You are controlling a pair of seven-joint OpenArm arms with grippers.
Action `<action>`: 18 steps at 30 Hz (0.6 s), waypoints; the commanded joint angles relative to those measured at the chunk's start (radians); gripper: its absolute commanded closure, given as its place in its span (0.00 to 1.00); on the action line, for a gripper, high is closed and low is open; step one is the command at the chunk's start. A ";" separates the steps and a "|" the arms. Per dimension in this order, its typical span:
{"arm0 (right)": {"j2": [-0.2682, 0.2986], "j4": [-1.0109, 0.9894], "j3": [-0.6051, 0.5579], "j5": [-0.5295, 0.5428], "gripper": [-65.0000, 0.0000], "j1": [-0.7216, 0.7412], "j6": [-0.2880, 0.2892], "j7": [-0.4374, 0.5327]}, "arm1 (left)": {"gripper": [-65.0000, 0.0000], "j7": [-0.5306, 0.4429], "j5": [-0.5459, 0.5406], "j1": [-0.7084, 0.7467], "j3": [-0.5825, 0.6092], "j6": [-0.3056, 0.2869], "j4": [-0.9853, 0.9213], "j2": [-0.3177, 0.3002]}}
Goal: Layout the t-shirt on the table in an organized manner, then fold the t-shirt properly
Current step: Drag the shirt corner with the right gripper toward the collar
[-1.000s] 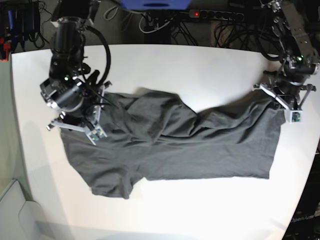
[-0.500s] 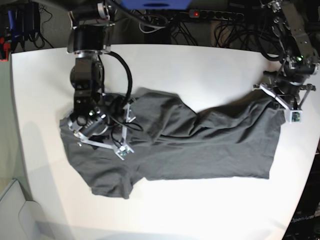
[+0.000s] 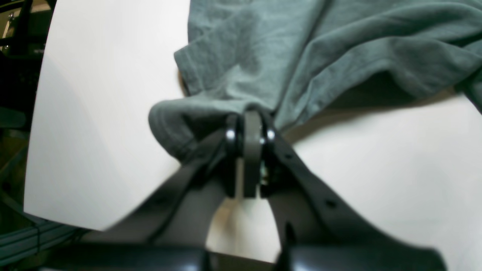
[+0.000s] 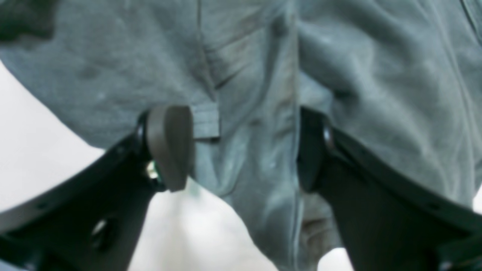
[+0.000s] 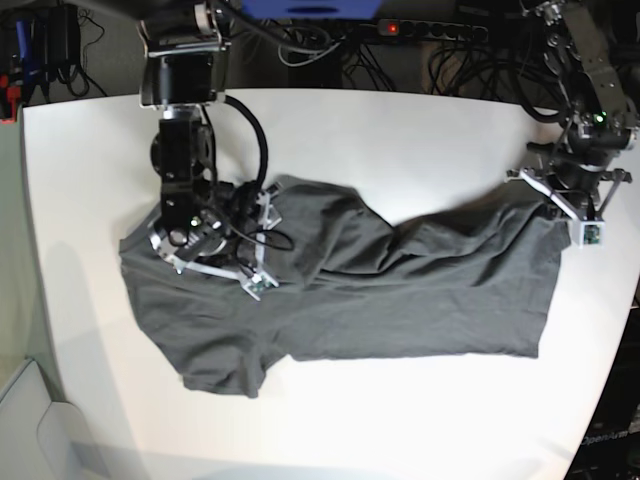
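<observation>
The dark grey t-shirt lies spread and wrinkled across the white table. My left gripper is at the shirt's far right upper corner. In the left wrist view that gripper is shut on a bunched fold of the t-shirt, lifted a little off the table. My right gripper hovers over the shirt's upper left part. The right wrist view shows it open, its fingers astride creased cloth near a small label, with nothing gripped.
A power strip and tangled cables run behind the table's far edge. A pale bin stands off the table's near left corner. The table edge falls away close to my left gripper.
My right arm has moved right from the shirt's left edge to over its upper left part, and its jaws have opened wider. The left arm has stayed still.
</observation>
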 commanded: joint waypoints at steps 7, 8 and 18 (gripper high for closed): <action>-0.002 0.016 -0.002 0.006 0.91 0.023 -0.001 0.017 | 1.00 -0.025 -0.003 -0.011 -0.003 0.000 0.013 -0.011; -0.002 0.019 -0.002 0.006 0.99 0.023 -0.001 0.014 | 1.00 -0.025 -0.003 -0.011 -0.003 0.000 0.013 -0.011; 0.061 0.392 -0.008 0.007 1.00 -0.158 -0.001 0.004 | 1.00 -0.019 -0.003 -0.002 -0.011 0.000 0.027 -0.021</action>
